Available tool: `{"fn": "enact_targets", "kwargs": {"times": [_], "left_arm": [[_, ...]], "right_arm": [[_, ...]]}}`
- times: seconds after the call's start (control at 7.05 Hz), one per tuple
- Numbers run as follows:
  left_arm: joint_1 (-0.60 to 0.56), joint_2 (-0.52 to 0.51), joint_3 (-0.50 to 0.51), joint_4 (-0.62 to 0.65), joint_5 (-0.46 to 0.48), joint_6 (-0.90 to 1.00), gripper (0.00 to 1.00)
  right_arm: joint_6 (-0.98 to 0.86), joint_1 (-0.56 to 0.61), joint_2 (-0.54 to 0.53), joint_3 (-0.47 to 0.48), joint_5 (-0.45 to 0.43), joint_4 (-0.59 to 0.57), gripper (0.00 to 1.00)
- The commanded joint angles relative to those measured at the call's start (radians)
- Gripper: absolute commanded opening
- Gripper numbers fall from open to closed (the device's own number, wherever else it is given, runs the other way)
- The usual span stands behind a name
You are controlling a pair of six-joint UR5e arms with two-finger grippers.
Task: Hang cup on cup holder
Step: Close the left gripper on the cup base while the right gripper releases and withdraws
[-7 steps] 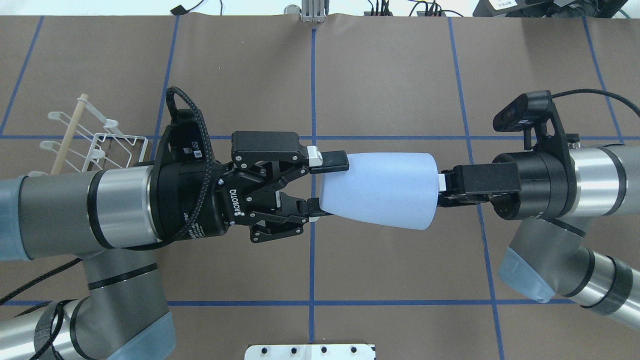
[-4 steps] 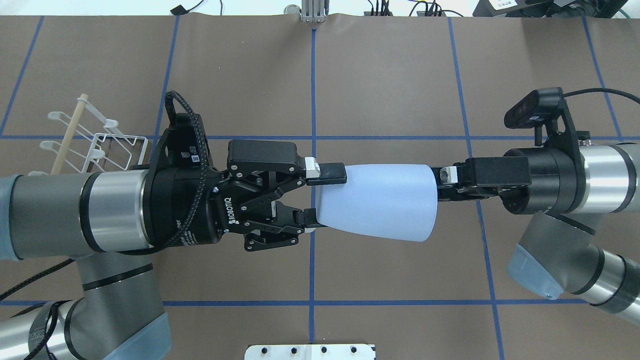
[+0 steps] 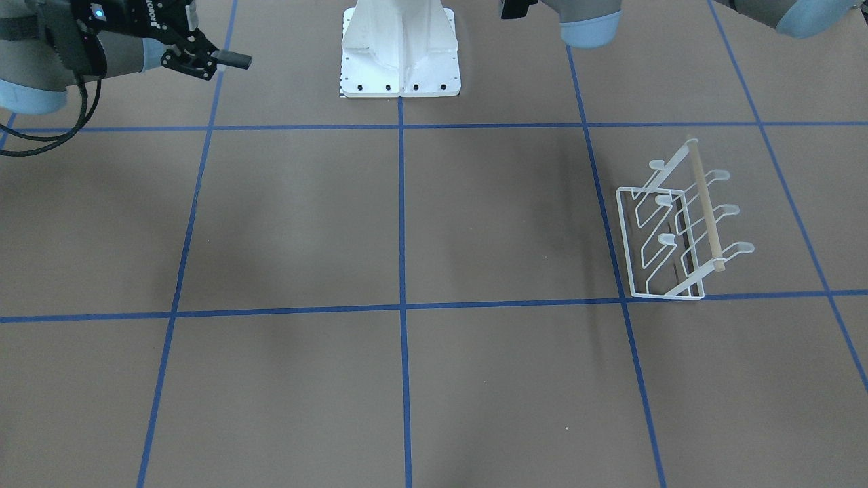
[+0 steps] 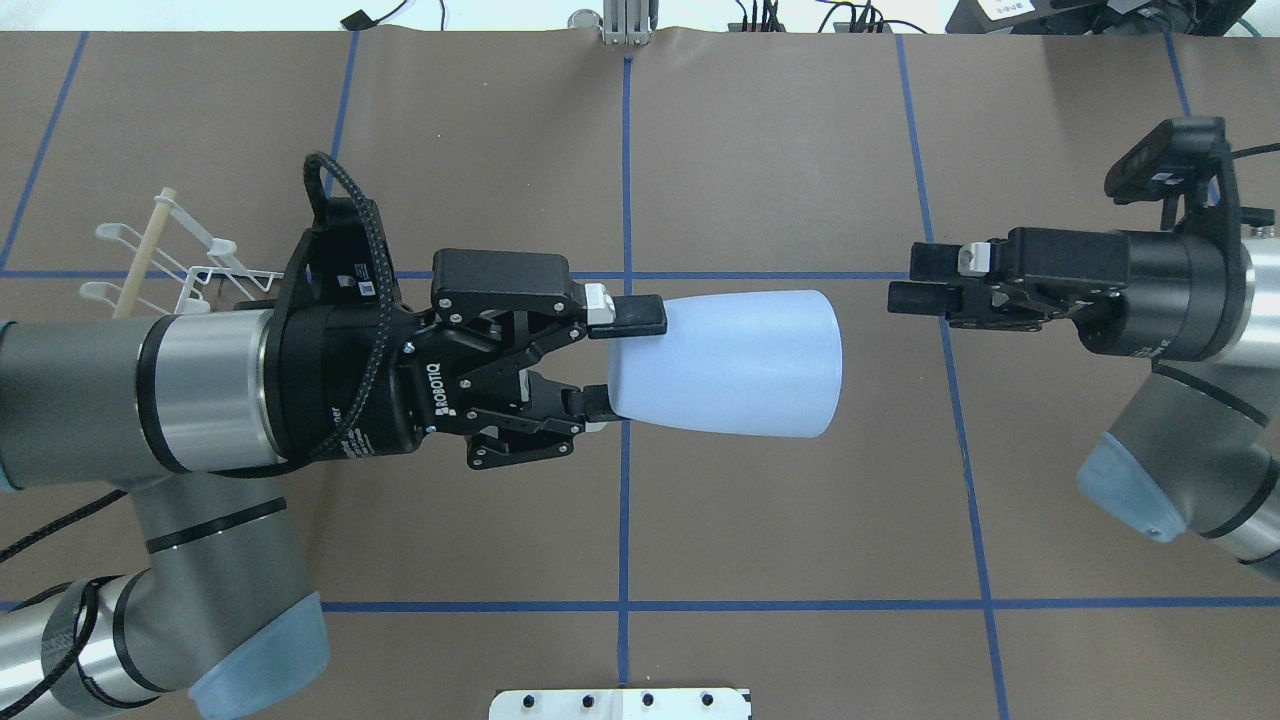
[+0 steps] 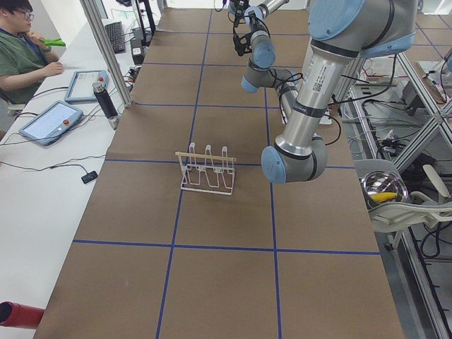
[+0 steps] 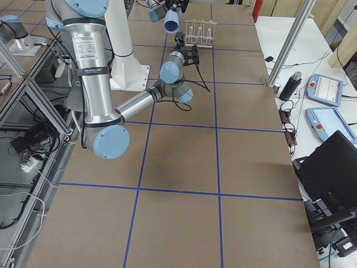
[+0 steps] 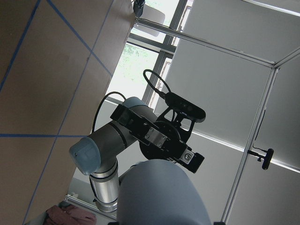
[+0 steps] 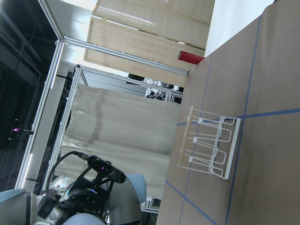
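Note:
The light blue-grey cup (image 4: pixel 730 362) lies horizontally in the air over the table's middle, wide mouth toward the right. My left gripper (image 4: pixel 615 358) is shut on its narrow bottom end. The cup also shows in the left wrist view (image 7: pixel 161 194) and the exterior right view (image 6: pixel 172 21). My right gripper (image 4: pixel 905 280) is off the cup, to the right of its mouth, with its fingers wide open and empty. The white wire cup holder (image 4: pixel 190 285) stands at the far left, partly hidden behind my left arm; it shows whole in the front-facing view (image 3: pixel 678 224).
The white robot base plate (image 3: pixel 400 61) sits at the table's near edge. Blue tape lines grid the brown table. An operator (image 5: pixel 21 42) sits at a side desk with tablets. A metal bowl (image 5: pixel 385 189) rests off the table.
My right gripper has let go of the cup's rim and drawn back to the right and away. My left gripper has carried the cup slightly left.

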Motion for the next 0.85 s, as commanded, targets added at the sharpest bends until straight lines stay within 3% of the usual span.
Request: {"fn": "enact_targets", "kwargs": {"times": [0.0, 0.14, 0.28, 0.43, 0.71], "left_arm": [[-0.078, 0.001, 0.015, 0.058, 0.000, 0.001, 0.00], [-0.115, 0.001, 0.016, 0.156, -0.002, 0.039, 0.00], [-0.138, 0.002, 0.012, 0.269, -0.034, 0.196, 0.00], [-0.194, 0.022, 0.011, 0.389, -0.077, 0.284, 0.00], [-0.390, 0.021, 0.015, 0.637, -0.324, 0.435, 0.00]], "right_arm": [[-0.079, 0.114, -0.044, -0.097, 0.058, -0.002, 0.99], [-0.128, 0.219, -0.040, -0.175, 0.148, -0.018, 0.99], [-0.203, 0.331, -0.034, -0.243, 0.241, -0.079, 0.99], [-0.368, 0.396, -0.032, -0.254, 0.291, -0.239, 0.99], [-0.753, 0.498, -0.041, -0.251, 0.326, -0.598, 1.00]]}}
